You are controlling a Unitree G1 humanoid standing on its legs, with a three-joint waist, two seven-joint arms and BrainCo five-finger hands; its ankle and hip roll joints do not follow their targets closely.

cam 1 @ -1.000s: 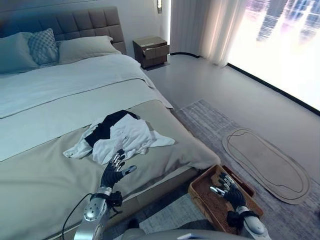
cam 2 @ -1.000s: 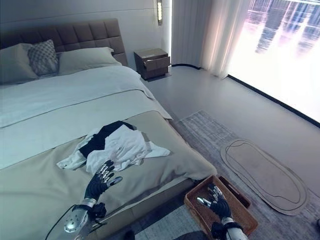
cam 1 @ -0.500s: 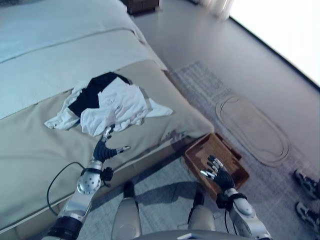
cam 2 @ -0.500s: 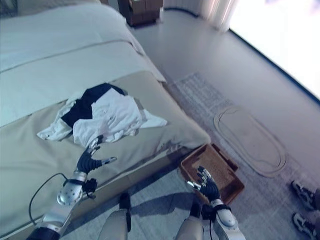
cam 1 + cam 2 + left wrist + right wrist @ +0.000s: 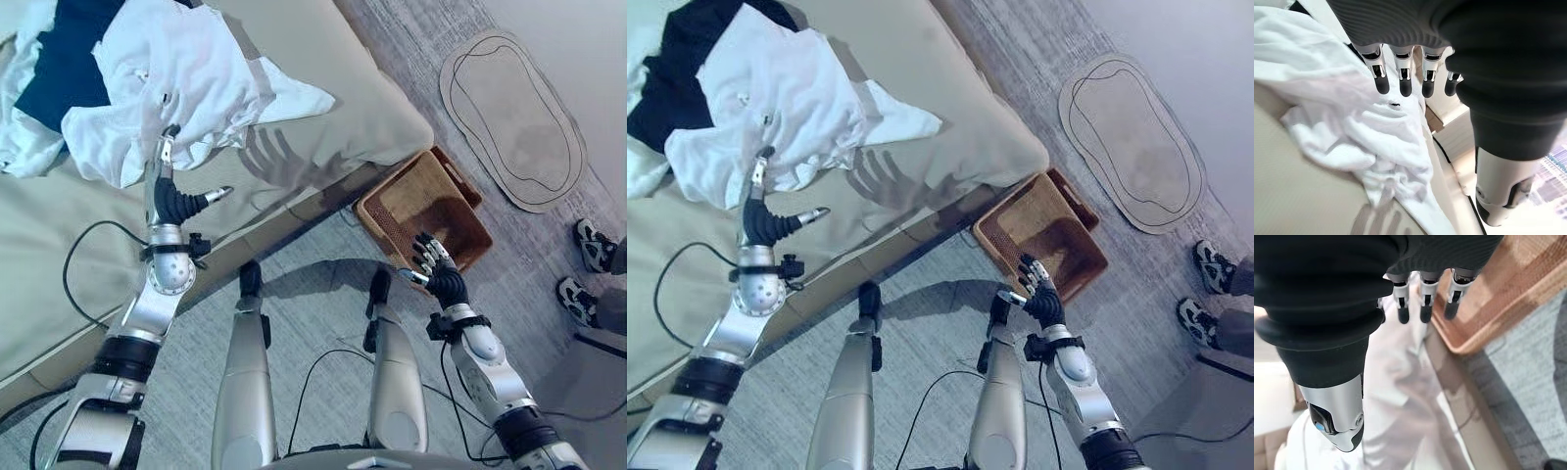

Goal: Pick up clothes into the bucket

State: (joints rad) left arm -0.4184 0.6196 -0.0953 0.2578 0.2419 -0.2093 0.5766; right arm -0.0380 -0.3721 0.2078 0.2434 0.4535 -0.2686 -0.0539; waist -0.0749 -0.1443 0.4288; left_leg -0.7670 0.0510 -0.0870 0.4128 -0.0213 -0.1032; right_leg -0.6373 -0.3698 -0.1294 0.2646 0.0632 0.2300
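Looking down at the bed (image 5: 323, 88) — the clothes (image 5: 167, 73) sit heaped near its edge, so they're within reach. Basket (image 5: 423, 208) waits on the rug (image 5: 323, 304) just beside the bed corner, ready for the drop. Left hand (image 5: 172, 196) hovers at the white shirt, fingers straight, holding nothing. Right hand (image 5: 438, 276) hangs relaxed by the basket — empty too.

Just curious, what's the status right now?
Left hand open, at crumpled white garment on bed. Right hand open over brown woven basket. Nothing blocking.
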